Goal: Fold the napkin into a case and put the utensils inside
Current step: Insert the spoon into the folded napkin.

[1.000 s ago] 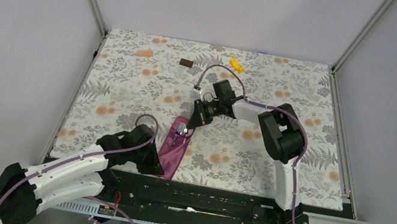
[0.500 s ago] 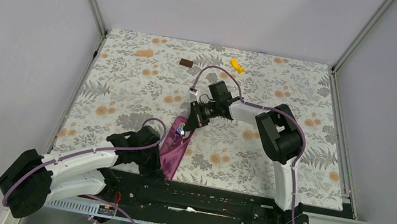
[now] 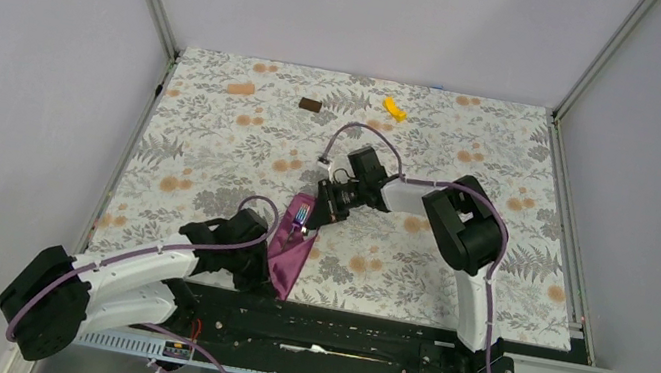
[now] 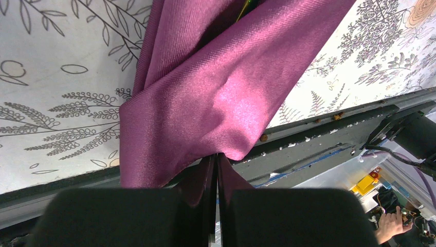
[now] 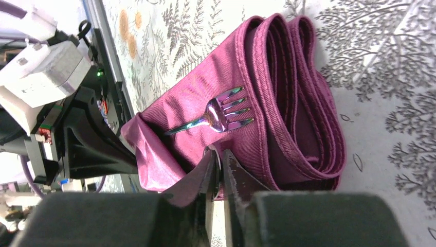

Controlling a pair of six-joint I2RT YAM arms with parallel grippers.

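Since a second ago the left pincer (image 4: 216,167) has stayed at the near edge of the surface (image 3: 213,137), lower centre of the top view, and closed on a corner of the napkin (image 4: 221,87). The napkin, folded into a long strip, carries the fork (image 5: 226,117) on top, not inside; a spoon shows beside the fork. Beyond it, the right pincer (image 5: 218,159) is nearly closed at a raised fold. Whether it grips cannot be told. Insertion appears pending.

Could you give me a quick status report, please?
Left gripper, jaws shut on napkin edge. Right gripper, jaws nearly closed at fold, grip unclear. Fork atop napkin; nothing blocking.
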